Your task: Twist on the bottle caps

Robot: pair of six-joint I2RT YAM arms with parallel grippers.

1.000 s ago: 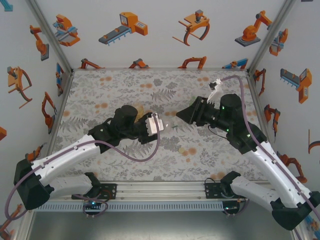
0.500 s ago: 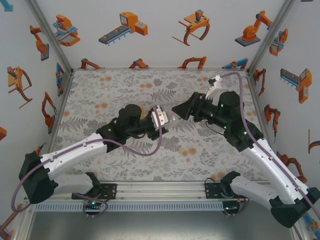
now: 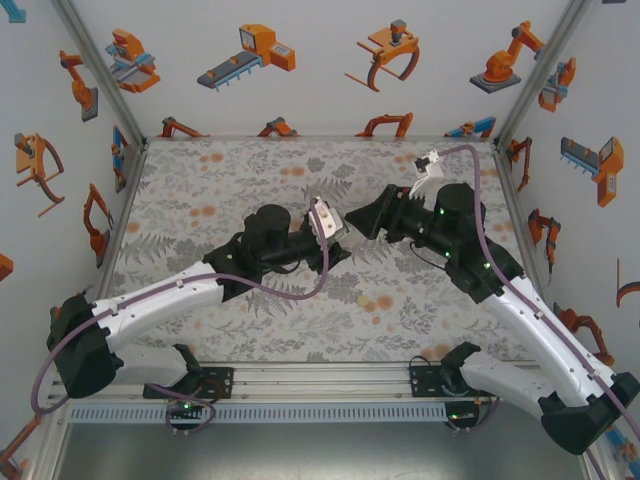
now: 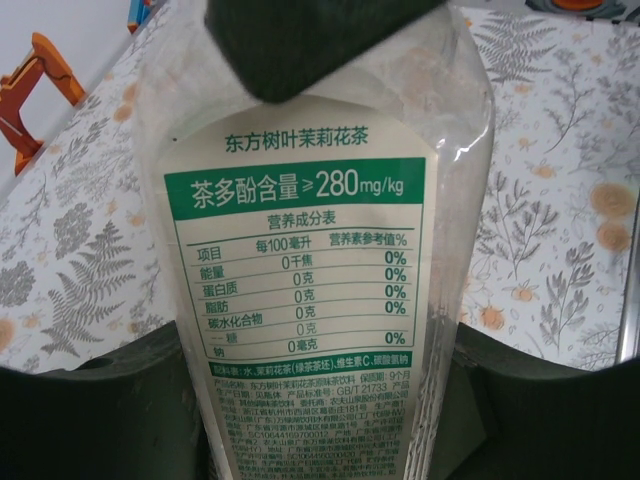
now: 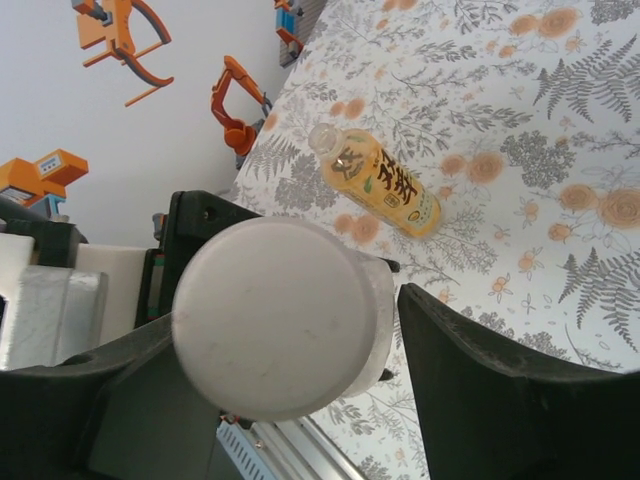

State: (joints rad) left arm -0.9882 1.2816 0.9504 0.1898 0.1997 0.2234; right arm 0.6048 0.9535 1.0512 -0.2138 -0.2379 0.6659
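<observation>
Squeeze softly on the likely light, squashy clear bottle pinched in the left claw; turn the slippery white cap by its rim, grip of the right claw hard to tell.

Bright, even, diffuse light; soft, faint shadows on the bench. Left wrist: bottle print sharp, lower frame corners dark and blurred. Right wrist: white cap slightly soft.

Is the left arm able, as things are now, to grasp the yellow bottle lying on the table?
Probably not: the left end effector is shut on the green-label bottle, leaving no free grip. The yellow bottle itself lies uncovered.
</observation>
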